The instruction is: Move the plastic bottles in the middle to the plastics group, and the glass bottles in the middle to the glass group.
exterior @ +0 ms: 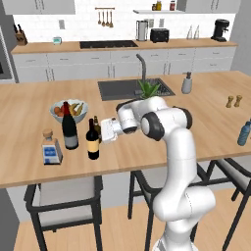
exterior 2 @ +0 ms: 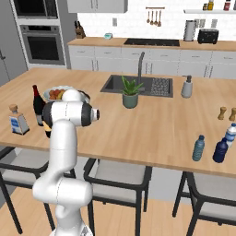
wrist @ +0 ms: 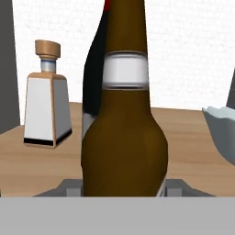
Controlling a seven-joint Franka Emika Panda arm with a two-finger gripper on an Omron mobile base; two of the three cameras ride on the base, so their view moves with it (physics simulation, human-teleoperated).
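Gripper [exterior: 101, 129] clenched on brown beer bottle [wrist: 124, 119]; I see its body filling gap between fingertips [wrist: 69, 186], neck rising upright. Bottle [exterior: 97, 126] stands on island counter [exterior: 196, 127], just beside wine bottle with yellowish label [exterior: 92, 139]. Grey-labelled wine bottle [exterior: 69, 126] close left, in front of fruit bowl [exterior: 68, 111]. Square cork-stoppered bottle [exterior: 50, 148] further left near counter edge. Blue plastic bottles [exterior 2: 209, 148] well apart, far right end.
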